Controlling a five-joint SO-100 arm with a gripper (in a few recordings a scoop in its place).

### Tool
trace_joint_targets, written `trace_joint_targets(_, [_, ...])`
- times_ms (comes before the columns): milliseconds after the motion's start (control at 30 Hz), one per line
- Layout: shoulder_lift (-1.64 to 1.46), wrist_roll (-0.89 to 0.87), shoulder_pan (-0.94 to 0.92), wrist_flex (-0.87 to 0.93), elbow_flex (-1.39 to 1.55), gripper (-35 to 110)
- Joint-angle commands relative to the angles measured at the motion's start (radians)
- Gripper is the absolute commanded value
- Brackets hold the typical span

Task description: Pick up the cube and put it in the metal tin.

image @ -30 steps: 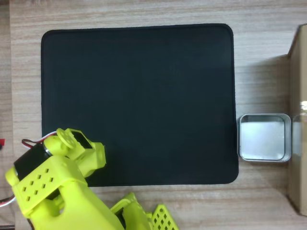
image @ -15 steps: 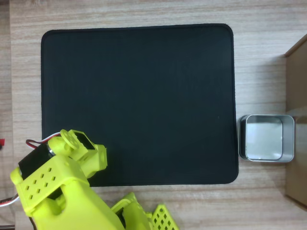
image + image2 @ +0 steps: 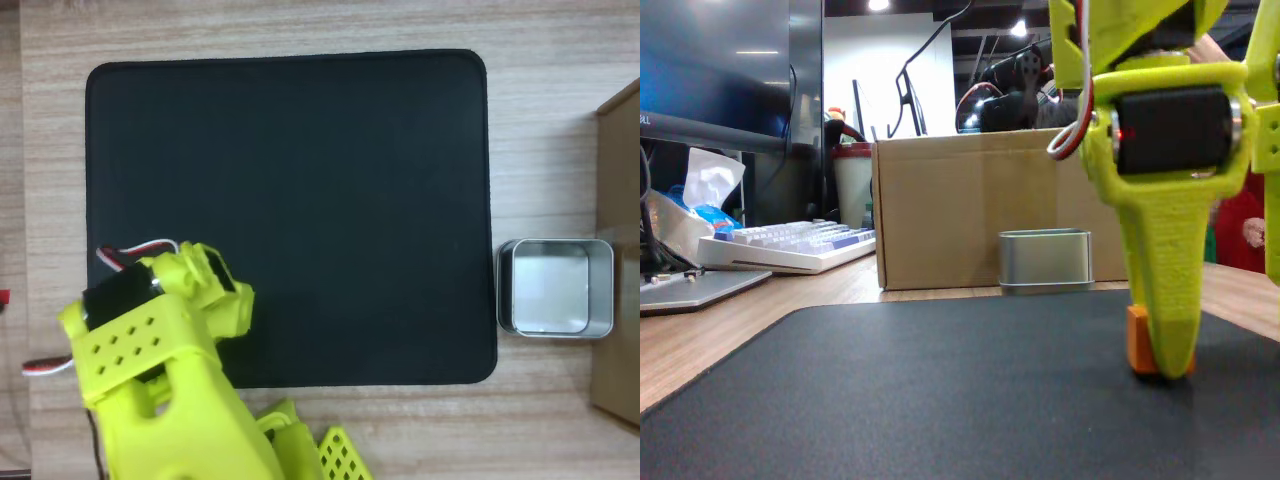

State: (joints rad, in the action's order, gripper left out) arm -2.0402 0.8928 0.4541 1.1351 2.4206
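Overhead view: the yellow arm leans in over the mat's [image 3: 300,200] near-left corner, its end effector [image 3: 215,300] pointed straight down, a pose that suits a grasp from above. The metal tin [image 3: 555,288] sits empty on the bare bench [image 3: 540,150] just off the mat's right edge, beside the cardboard box [image 3: 618,260]. The mat between arm and tin lies open, so the carry across looks unobstructed.

Fixed view: the end effector [image 3: 1162,340] stands with its tip down on the mat, and the cube [image 3: 1139,341] shows just behind the near finger, resting on the mat. Whether the fingers are pressing the cube I cannot tell. The tin [image 3: 1045,260] has low walls, easy to clear.
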Motion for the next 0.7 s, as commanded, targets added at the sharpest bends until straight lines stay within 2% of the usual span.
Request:
trace_joint_targets(0, [-0.037,-0.003,-0.014,0.012,-0.040,0])
trace_joint_targets(667, [-0.382,-0.196,-0.259,0.184,-0.218,0])
